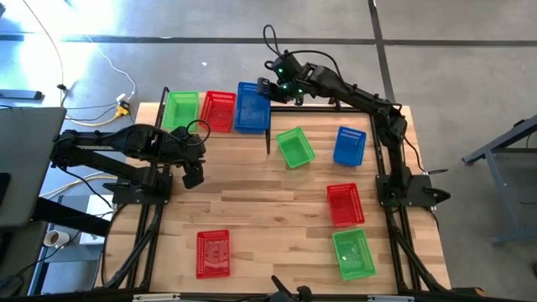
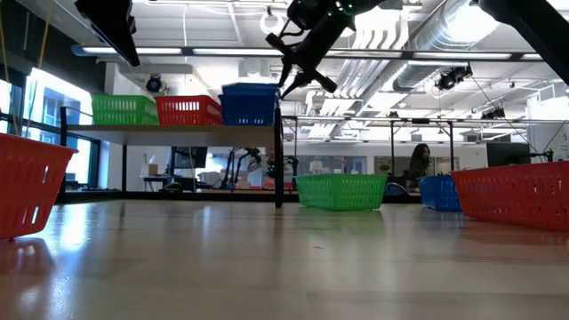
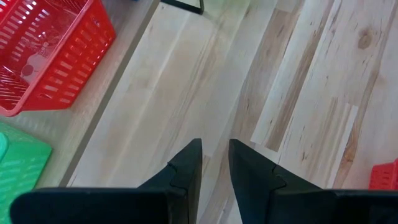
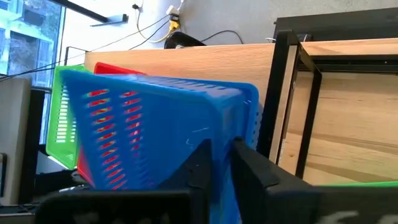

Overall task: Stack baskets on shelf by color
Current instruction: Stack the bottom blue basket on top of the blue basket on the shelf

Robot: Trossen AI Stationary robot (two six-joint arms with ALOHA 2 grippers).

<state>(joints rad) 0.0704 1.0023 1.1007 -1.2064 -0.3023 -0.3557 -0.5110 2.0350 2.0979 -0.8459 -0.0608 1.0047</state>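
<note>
1. Four lattice-walled plastic baskets are seen on the shelf, a raised light wooden plank on black metal posts at the table's far edge: a green basket, a red basket and two blue baskets, one set in the other, at the shelf's right end.

2. A blue basket's near wall is straddled by the right gripper; its dark fingers are set narrowly about the thin rim, but whether the wall is clamped or merely bracketed cannot be told.

3. Below the shelf, on the pale plank table, five more baskets are spread — a tilted green one just beside the shelf's right post, a blue one further right, a red one and a green one along the right side, and a red one near the front left.

4. The left gripper is held above bare wood near the shelf's left end, its fingers narrowly parted with nothing between them.
</note>
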